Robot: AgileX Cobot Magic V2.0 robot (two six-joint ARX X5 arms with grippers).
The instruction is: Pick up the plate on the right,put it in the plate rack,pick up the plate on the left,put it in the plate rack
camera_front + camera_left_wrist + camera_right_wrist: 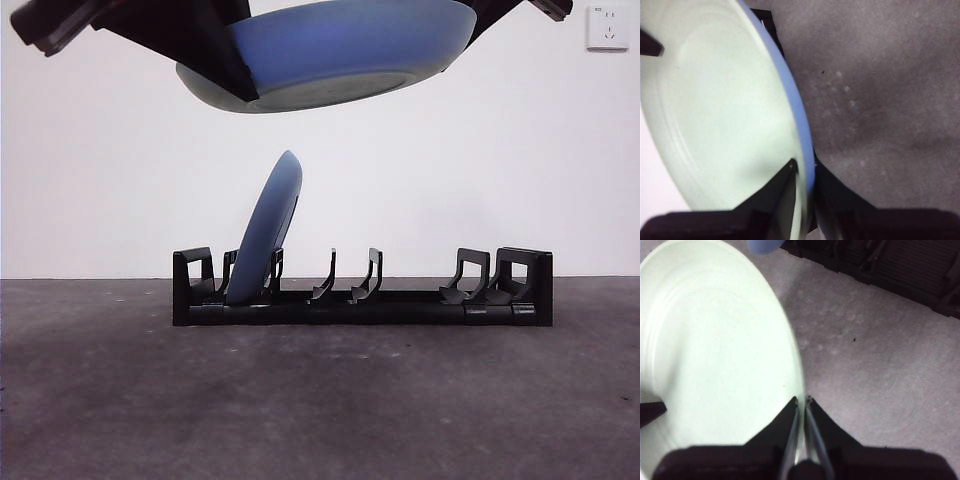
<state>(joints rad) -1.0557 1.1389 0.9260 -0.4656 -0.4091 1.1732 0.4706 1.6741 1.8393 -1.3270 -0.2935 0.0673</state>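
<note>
With both grippers — left gripper (805,172) and right gripper (802,405) — pinched shut on the raised plate's (340,50) rim, it needed tipping upright before lowering between free prongs of the plate rack (400,300) — clear of the racked plate (265,230).

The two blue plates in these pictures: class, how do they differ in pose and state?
The raised plate lies nearly flat, high above the plate rack; the racked plate stands on edge, leaning, between prongs near one end. The raised plate is clamped at opposite rims by the left tool and right tool; nothing grips the racked plate. Both have blue undersides.
</note>
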